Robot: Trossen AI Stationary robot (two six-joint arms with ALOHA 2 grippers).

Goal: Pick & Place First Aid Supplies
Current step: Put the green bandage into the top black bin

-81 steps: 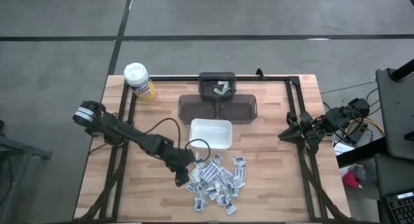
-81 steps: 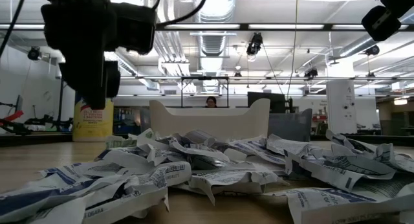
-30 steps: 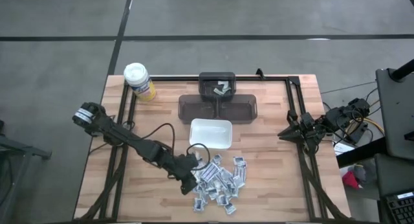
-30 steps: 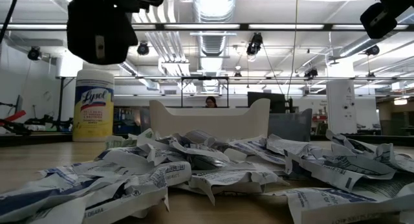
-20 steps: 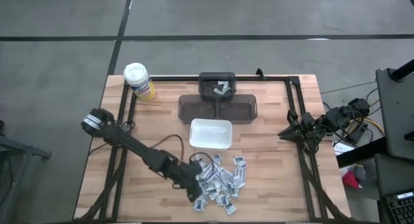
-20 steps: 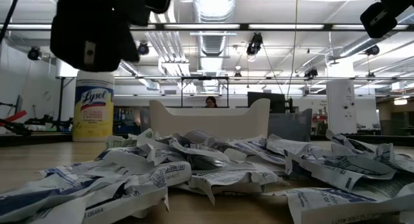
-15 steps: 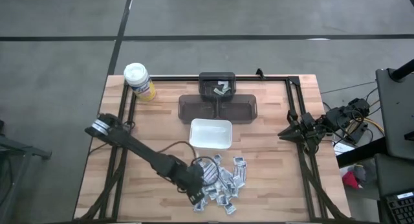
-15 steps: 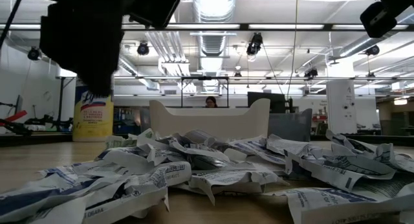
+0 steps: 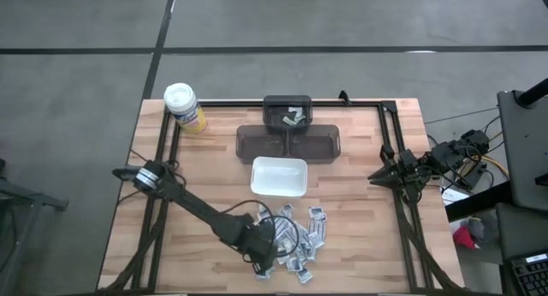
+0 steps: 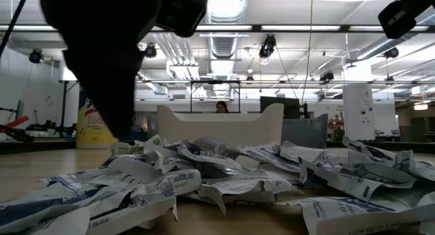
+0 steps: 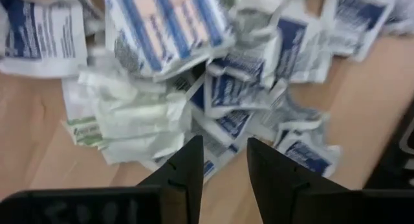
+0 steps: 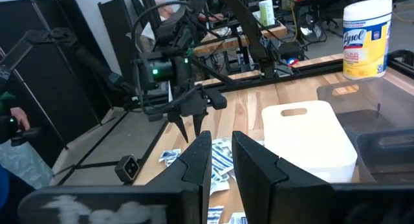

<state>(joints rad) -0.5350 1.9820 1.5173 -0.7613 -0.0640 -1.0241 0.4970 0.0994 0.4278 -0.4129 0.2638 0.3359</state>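
Wooden table (image 9: 351,202) bears heaped packets (image 9: 295,236); someone, seemingly, sits behind.

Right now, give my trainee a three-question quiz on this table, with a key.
1. True or false: the left gripper hangs over the pile of packets, fingers apart with nothing between them.
2. Where does the white dish sit?
A. between the pile and the dark bins
B. beside the yellow canister
C. inside a dark bin
3. Fill in: the right gripper waits at the table's ____ edge.

Key: 1 true; 2 A; 3 right
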